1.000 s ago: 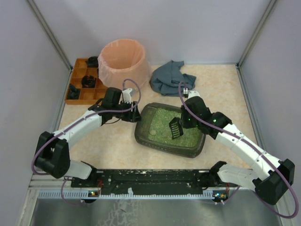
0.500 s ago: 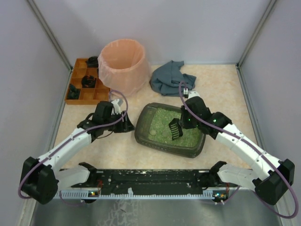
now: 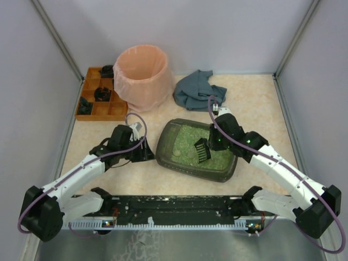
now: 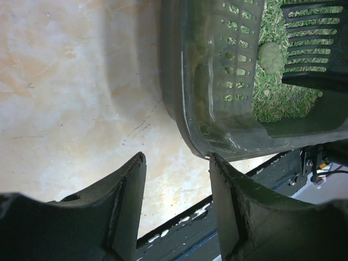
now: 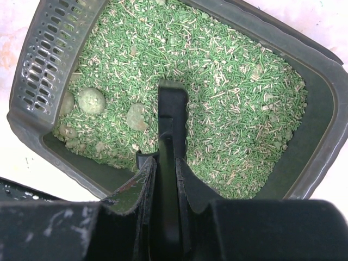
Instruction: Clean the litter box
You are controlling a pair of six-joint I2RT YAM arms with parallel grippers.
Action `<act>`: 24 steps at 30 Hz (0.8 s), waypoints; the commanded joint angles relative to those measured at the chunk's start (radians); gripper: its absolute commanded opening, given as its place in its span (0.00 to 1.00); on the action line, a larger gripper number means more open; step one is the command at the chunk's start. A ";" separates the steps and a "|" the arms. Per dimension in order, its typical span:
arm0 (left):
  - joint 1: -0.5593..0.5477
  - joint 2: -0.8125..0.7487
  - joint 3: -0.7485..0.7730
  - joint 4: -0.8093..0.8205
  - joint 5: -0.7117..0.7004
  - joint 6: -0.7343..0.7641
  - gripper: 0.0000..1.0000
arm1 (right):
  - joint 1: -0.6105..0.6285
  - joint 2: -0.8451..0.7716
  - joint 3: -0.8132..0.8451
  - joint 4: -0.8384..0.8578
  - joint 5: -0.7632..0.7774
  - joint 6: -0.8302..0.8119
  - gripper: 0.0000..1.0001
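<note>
While over litter box (image 5: 318,125), scoop (image 5: 173,103) in right gripper (image 5: 165,166)

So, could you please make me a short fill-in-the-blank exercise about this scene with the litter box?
The litter in the litter box is ___ in colour.
The right gripper has its jaws ___ on the black scoop.
The left gripper, beside the box, has its jaws ___.
The round bin has a ___ liner.
Missing words: green, shut, open, pink.
</note>
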 commanded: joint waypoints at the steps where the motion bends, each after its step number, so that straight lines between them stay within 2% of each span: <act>1: -0.026 0.011 -0.004 0.055 0.003 -0.024 0.56 | -0.004 -0.016 -0.014 -0.018 -0.007 0.004 0.00; 14: -0.068 0.111 0.023 0.000 -0.125 -0.024 0.56 | -0.005 -0.023 -0.005 -0.022 -0.001 0.004 0.00; 21: -0.221 0.222 0.135 -0.132 -0.343 -0.029 0.56 | -0.004 -0.023 -0.003 -0.026 0.001 0.006 0.00; 24: -0.253 0.277 0.156 -0.172 -0.388 -0.045 0.54 | -0.005 -0.026 -0.001 -0.028 -0.001 0.007 0.00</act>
